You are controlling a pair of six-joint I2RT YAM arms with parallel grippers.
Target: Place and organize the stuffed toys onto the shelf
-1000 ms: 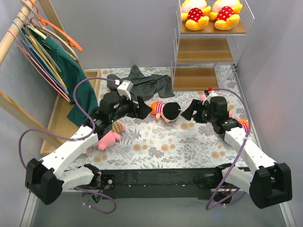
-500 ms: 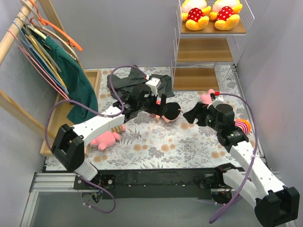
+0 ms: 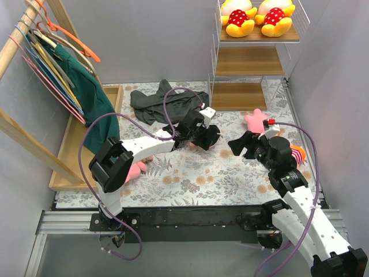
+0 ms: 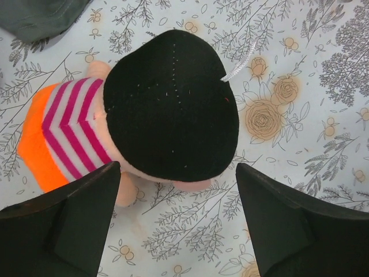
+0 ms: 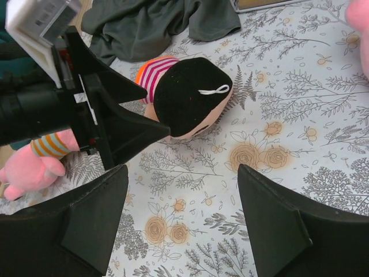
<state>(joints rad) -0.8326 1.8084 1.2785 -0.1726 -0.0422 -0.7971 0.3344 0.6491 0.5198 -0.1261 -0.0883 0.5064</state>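
A black-haired doll (image 4: 170, 112) in a pink-striped shirt lies on the floral cloth, mid-table (image 3: 215, 139). My left gripper (image 4: 179, 231) is open just above it, its fingers either side of the head's near edge without touching; it hovers over the doll in the top view (image 3: 202, 133). My right gripper (image 3: 238, 144) is open and empty to the doll's right, facing the doll (image 5: 184, 95) and the left gripper (image 5: 109, 124). Two yellow dolls (image 3: 239, 17) (image 3: 275, 16) sit on the top board of the shelf (image 3: 253, 60). A pink doll (image 3: 135, 168) lies by the left arm.
A dark grey garment (image 3: 164, 98) lies behind the doll. A pink plush part (image 3: 253, 119) and a striped plush part (image 3: 297, 153) show either side of the right arm. The slanted clothes rail with hangers (image 3: 34, 63) stands at the left over a wooden tray (image 3: 69, 150).
My left arm has reached rightwards, from left of the black-haired doll to over it. My right gripper has drawn back a little to the right. The doll has not moved.
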